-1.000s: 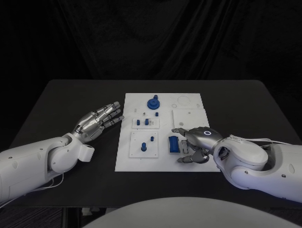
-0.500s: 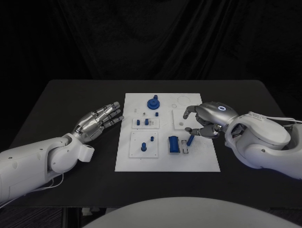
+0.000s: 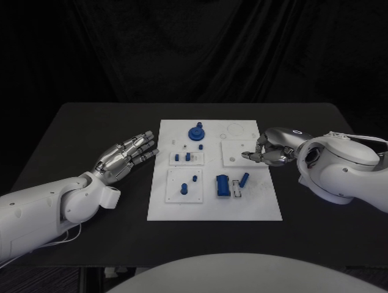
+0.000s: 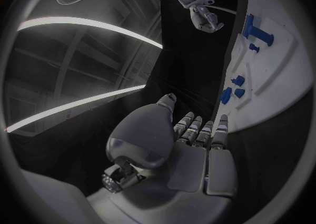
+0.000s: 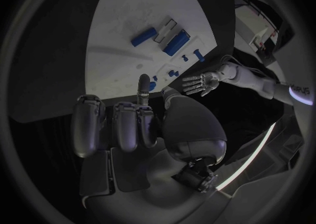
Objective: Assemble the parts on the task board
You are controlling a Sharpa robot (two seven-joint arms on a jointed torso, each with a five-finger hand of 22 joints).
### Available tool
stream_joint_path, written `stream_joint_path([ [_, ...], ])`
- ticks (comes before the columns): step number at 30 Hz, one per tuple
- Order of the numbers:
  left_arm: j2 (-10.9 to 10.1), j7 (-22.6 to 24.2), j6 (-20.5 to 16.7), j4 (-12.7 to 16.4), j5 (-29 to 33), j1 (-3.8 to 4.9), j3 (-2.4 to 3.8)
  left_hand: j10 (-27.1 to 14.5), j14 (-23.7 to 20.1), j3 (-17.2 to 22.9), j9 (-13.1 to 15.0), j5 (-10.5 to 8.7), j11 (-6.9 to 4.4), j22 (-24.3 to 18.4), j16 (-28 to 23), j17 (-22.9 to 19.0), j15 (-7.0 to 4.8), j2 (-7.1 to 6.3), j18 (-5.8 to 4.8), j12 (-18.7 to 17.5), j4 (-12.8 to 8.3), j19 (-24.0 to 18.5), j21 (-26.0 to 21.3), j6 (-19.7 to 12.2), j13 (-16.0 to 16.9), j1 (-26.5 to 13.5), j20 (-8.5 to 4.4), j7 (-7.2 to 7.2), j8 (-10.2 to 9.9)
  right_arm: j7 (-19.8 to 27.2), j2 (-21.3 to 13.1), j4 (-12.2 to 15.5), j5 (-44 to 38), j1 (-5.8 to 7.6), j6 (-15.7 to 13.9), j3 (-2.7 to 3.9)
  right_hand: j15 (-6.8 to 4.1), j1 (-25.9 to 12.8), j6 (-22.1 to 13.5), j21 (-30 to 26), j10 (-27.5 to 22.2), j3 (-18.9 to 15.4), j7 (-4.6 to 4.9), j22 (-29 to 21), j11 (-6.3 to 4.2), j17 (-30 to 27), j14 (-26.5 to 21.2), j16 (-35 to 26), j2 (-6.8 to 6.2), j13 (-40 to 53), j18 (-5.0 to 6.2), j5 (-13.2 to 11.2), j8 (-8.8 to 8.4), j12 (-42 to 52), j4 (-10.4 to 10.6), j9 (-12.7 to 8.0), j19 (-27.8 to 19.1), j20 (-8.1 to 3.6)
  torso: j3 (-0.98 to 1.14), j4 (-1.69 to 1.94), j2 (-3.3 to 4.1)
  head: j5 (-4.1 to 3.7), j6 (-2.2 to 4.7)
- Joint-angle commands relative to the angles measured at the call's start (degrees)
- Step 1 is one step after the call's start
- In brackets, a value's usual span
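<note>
The white task board [image 3: 257,206] lies mid-table. On it are a blue knob [image 3: 197,132], small blue pegs [image 3: 187,157], two pegs [image 3: 184,188] in a near sub-plate, a blue block [image 3: 222,185] and a short blue rod [image 3: 244,179] lying loose beside an outlined slot. My right hand [image 3: 271,151] hovers over the board's right edge, fingers curled in, nothing between them. My left hand [image 3: 123,155] is beside the board's left edge with its fingers stretched out and apart. The right wrist view shows the block [image 5: 176,43], the rod [image 5: 144,37] and my left hand [image 5: 200,83].
Black table [image 3: 88,122] surrounds the board, with wide bare strips to its left and right. The far right sub-plates [image 3: 242,130] of the board carry only faint round outlines. In the left wrist view the board [image 4: 283,71] runs along one side past the fingers [image 4: 197,129].
My right hand lifted off the near right part of the board and drew back to its right edge. The short blue rod now lies uncovered beside the block. My left hand stayed put.
</note>
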Motion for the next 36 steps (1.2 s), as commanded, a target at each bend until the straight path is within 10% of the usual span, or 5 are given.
stream_joint_path([
  [1,0.2,0.7,0.0,0.1,0.3,-0.07,0.06,0.1,0.1,0.1,0.1,0.09,0.2,0.1,0.3,0.1,0.22,0.13,0.41,0.3,0.3,0.0,0.3,0.1,0.1,-0.5,0.47,0.47,0.3,-7.7,0.5,-0.8,15.5,0.11,3.8,0.01,-0.5,-1.4,2.0,0.4,6.0,-0.7,-0.54,12.3,-0.57,5.0,4.0,-0.7,0.11,15.1,-0.51,-0.4,-0.94,0.1,-0.1,0.8,2.6,-0.56,0.04,0.04,0.2,-0.11,-0.01],
  [12,0.6,0.7,0.1,0.0,0.3,-0.07,0.06,0.1,0.1,0.1,0.1,0.13,0.26,0.1,0.3,0.1,0.2,0.1,0.45,0.4,0.2,0.0,0.4,0.3,0.1,-0.5,0.48,0.48,0.3,-9.7,2.9,-3.7,20.5,-0.05,6.5,0.0,-0.26,-0.6,4.1,0.0,6.0,-1.9,0.25,12.1,-0.02,4.5,4.1,-1.0,-0.93,15.1,-0.43,-2.8,-10.91,0.1,-0.4,0.6,2.3,-0.52,0.1,-0.03,0.21,-0.17,-0.01],
  [24,0.8,0.7,0.0,-0.1,0.3,-0.07,0.06,0.2,0.1,0.1,0.1,0.15,0.3,0.1,0.3,0.1,0.19,0.1,0.46,0.4,0.2,0.0,0.4,0.3,0.1,-0.5,0.49,0.5,0.3,-10.1,4.6,-5.2,26.2,-1.6,3.9,-0.01,1.34,6.9,1.0,-2.9,6.0,-0.8,2.59,11.3,1.96,1.6,3.5,-2.8,-1.95,15.1,0.18,-0.2,-20.69,0.1,-3.0,0.6,1.1,0.96,-0.07,0.06,0.28,-0.4,-0.01],
  [36,0.9,0.6,0.1,-0.3,0.3,-0.07,0.06,0.2,0.1,0.2,0.1,0.16,0.33,0.0,0.3,0.1,0.19,0.09,0.47,0.4,0.2,0.0,0.4,0.2,0.1,-0.4,0.5,0.5,0.3,-10.5,6.3,-6.5,26.7,-2.96,3.3,-0.01,1.95,8.6,0.0,-5.7,6.0,-0.6,3.26,10.4,2.59,-0.1,3.2,-3.9,-2.37,15.1,0.77,0.6,-22.15,0.1,-3.7,1.4,0.1,1.54,0.04,-0.1,0.2,-0.23,-0.01],
])
